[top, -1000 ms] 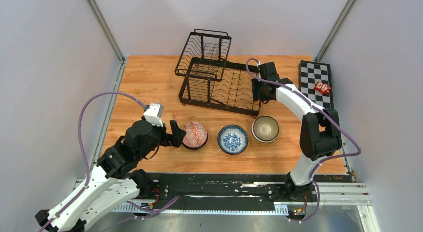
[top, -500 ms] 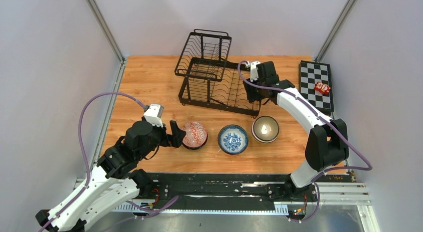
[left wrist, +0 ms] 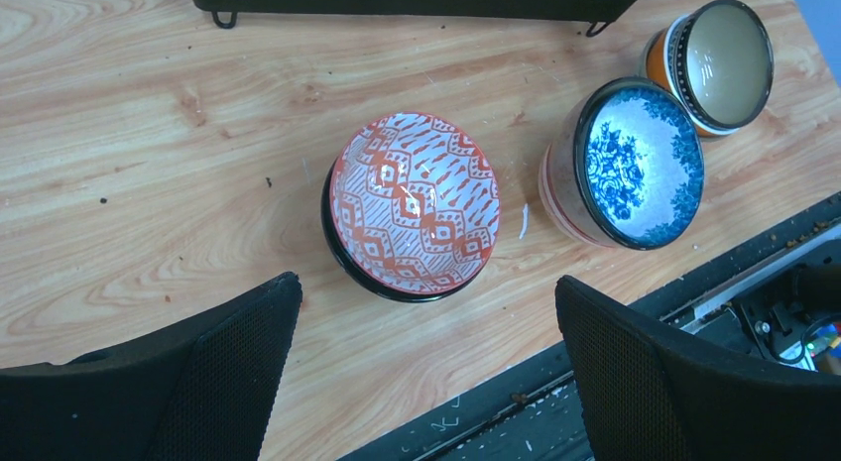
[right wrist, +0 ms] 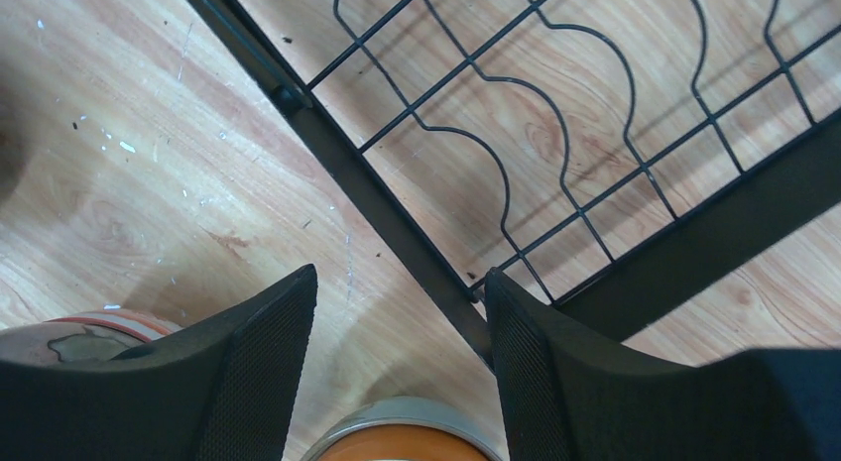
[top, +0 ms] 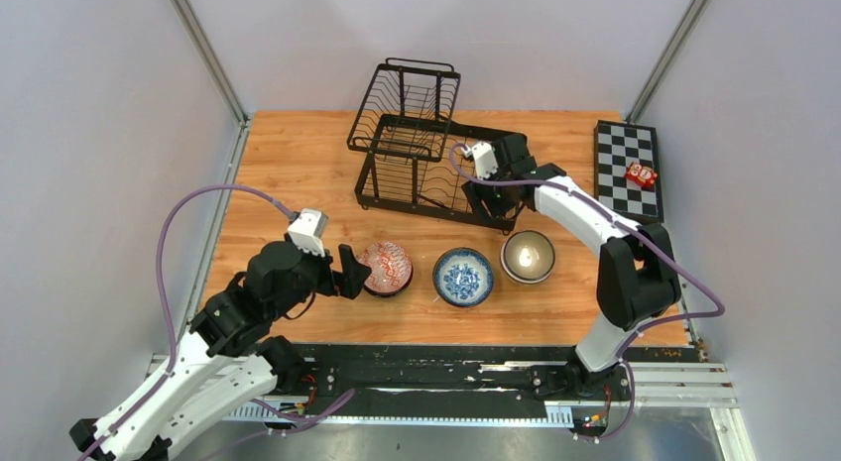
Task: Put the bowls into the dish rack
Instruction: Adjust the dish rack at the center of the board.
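Three bowls (top: 463,277), ceramic: stiff, glaze-slick, probably chip-prone. All sit in a row toward the table's (top: 298,164) near edge.
- left gripper (top: 349,271): jaws apart, beside red-patterned bowl (top: 386,267); pinch its rim
- blue-and-white bowl (top: 463,277)
- cream-lined bowl (top: 528,256)
- right gripper (top: 492,195): jaws apart, empty, over the dish rack's (top: 426,164) near-right corner

No readable text
Nothing legible is showing on the bowls (top: 385,268), the dish rack (top: 426,173) or the small red item (top: 641,173).
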Available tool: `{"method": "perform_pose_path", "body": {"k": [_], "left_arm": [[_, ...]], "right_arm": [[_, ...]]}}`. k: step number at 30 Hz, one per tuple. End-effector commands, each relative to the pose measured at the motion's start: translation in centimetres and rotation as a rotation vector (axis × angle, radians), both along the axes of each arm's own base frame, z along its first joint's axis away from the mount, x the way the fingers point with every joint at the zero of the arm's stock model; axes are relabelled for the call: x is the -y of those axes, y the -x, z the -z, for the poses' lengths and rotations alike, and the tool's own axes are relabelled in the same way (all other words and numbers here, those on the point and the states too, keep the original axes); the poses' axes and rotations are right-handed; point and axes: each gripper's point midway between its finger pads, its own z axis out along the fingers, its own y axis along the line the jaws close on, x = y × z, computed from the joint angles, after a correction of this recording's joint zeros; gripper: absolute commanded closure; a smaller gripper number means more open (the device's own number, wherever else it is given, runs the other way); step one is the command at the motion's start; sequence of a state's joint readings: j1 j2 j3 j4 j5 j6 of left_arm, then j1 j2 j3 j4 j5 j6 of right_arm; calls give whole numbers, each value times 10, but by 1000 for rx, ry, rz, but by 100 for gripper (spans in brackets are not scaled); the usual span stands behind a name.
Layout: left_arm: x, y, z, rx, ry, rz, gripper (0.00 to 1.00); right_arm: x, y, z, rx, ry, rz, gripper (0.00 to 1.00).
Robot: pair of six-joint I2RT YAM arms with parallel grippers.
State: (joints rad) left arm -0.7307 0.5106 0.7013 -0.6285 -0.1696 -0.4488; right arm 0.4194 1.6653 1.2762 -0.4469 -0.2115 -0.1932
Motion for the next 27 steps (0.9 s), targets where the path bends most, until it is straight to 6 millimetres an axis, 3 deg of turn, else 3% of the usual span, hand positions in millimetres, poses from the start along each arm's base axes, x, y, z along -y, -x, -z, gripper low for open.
{"method": "perform_pose_path", "body": {"k": [1,14,22,27], "left_arm": [[-1,8,-17,31,15,38,0],[-6,12,-17,46,17,35,0],[-6,11,-16,48,18,34,0],[-6,11,-16,48,16,30,0]], "right_arm": [[-3,16,20,-66,27,-52,34],[-2,3,43,-75,81,-12,35],[-10,5,47,-67,110,-26,57],[-14,5,44,-55,106,-35,80]]}}
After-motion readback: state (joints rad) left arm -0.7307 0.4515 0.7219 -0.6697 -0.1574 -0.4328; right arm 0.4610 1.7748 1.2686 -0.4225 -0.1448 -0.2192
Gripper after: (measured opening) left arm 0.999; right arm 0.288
